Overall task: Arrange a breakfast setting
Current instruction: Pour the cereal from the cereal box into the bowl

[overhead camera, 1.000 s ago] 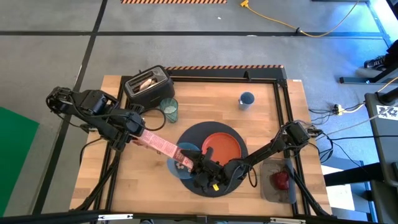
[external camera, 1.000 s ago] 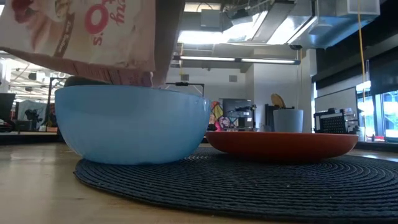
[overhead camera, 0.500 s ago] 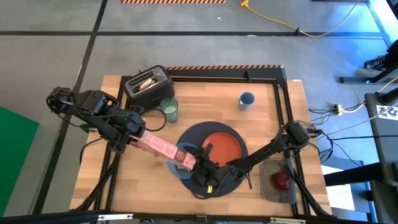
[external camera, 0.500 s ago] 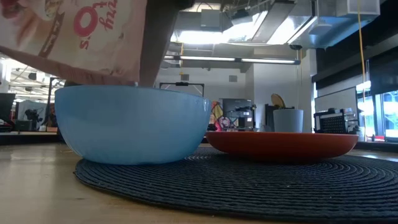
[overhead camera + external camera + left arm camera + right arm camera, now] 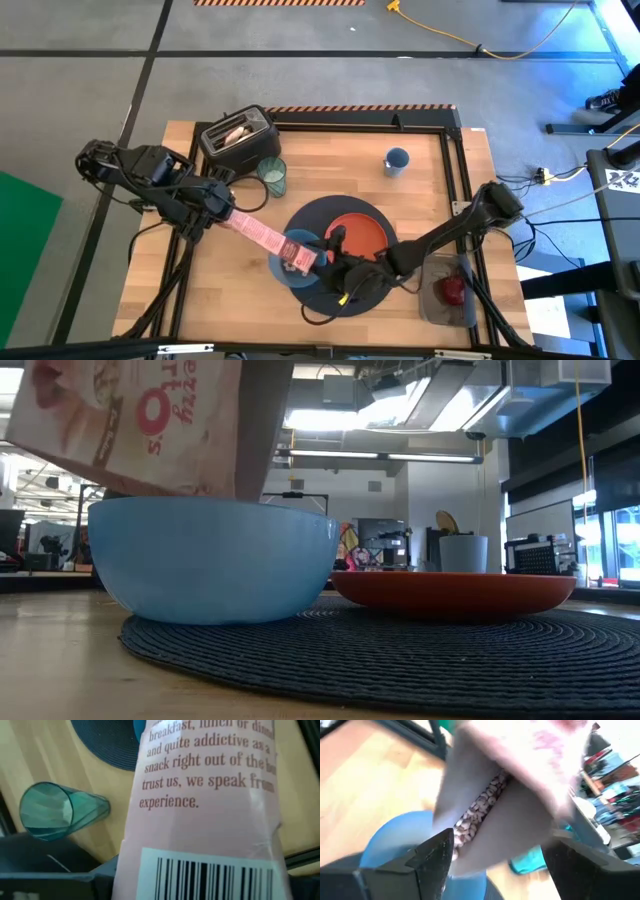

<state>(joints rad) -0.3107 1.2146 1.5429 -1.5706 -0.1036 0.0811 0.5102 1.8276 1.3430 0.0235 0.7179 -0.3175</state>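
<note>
Wooden bench top (image 5: 420, 200) carries everything. At its rear-left corner sits a dark metal toaster (image 5: 239, 135) with a toast slice (image 5: 236, 131) in it, a pale-green glass (image 5: 272, 176) just beside. The left gripper (image 5: 213, 209) is clamped on a long pink cereal box (image 5: 262, 237), tilted mouth-down over the blue bowl (image 5: 215, 558) on the large round dark-grey woven mat (image 5: 420, 655). An orange plate (image 5: 360, 235) shares the mat. The right gripper (image 5: 335, 268) hovers beside the bowl, fingers (image 5: 432, 852) apart. A small red apple (image 5: 452, 289) lies near the front-right corner.
</note>
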